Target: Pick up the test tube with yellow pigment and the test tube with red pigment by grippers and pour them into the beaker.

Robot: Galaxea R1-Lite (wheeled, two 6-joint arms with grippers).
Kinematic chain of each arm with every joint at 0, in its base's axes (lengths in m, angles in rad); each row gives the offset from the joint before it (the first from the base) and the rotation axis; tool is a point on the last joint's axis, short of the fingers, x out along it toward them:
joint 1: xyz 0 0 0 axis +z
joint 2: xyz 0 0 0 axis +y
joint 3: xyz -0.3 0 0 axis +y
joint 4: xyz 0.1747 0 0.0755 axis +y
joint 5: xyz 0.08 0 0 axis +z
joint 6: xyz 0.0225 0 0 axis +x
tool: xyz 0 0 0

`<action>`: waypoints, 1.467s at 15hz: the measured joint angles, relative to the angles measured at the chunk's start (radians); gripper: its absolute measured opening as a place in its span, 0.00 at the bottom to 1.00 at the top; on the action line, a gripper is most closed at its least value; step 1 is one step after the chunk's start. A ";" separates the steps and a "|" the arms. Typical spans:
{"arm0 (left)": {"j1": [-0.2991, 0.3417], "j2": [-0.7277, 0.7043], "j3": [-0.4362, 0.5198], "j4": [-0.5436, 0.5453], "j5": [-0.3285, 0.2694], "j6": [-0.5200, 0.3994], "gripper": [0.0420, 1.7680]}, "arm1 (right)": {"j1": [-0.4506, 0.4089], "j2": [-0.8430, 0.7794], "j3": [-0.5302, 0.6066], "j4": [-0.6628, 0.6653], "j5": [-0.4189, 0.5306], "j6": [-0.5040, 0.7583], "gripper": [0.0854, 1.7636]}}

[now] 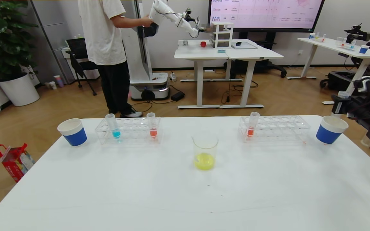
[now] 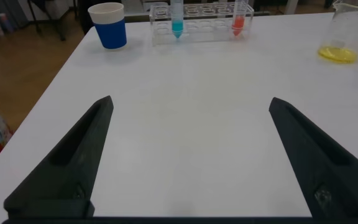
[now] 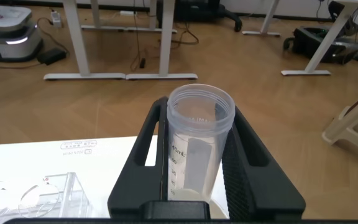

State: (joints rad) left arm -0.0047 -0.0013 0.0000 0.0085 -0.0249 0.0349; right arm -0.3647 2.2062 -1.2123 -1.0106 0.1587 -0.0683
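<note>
The beaker [image 1: 205, 152] stands mid-table with yellow liquid pooled in its bottom; it also shows in the left wrist view as the beaker [image 2: 342, 34]. One test tube with red pigment [image 1: 153, 125] stands in the left rack [image 1: 128, 130], another red one [image 1: 252, 124] in the right rack [image 1: 275, 127]. No tube with yellow liquid in it shows. My right gripper [image 3: 199, 111] is shut on a clear test tube [image 3: 197, 146] with no liquid visible, held upright off the table's far right corner [image 1: 343, 95]. My left gripper [image 2: 191, 101] hangs open over bare tabletop, nothing between its fingers.
A cyan tube [image 1: 113, 126] shares the left rack. Blue-and-white paper cups stand at the far left [image 1: 72, 132] and far right [image 1: 330, 129]. A person and another robot are beyond the table. A red bag [image 1: 14, 160] sits on the floor at left.
</note>
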 joint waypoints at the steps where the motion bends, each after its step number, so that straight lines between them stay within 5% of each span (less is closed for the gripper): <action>1: 0.000 0.000 0.000 0.000 0.000 0.000 0.99 | 0.001 0.014 -0.006 -0.001 0.000 0.000 0.25; 7: 0.000 0.000 0.000 0.000 0.000 0.000 0.99 | -0.004 0.053 0.003 -0.027 0.003 0.000 0.29; 8: 0.000 0.000 0.000 0.000 0.000 0.000 0.99 | -0.006 0.054 0.008 -0.035 0.002 0.000 0.42; 10: 0.000 0.000 0.000 0.000 0.000 0.000 0.99 | -0.007 0.056 0.017 -0.037 0.001 0.000 0.85; 11: 0.000 0.000 0.000 0.000 0.001 0.000 0.99 | -0.007 0.056 0.020 -0.037 0.001 -0.001 0.97; 17: 0.000 0.000 0.000 0.000 0.000 0.000 0.99 | 0.051 -0.002 0.027 -0.031 -0.001 0.001 0.98; 22: 0.000 0.000 0.000 0.000 0.000 0.000 0.99 | 0.254 -0.164 0.088 0.032 -0.083 0.001 0.98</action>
State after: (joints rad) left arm -0.0043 -0.0013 0.0000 0.0085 -0.0245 0.0351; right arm -0.1111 2.0426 -1.1243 -0.9789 0.0755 -0.0668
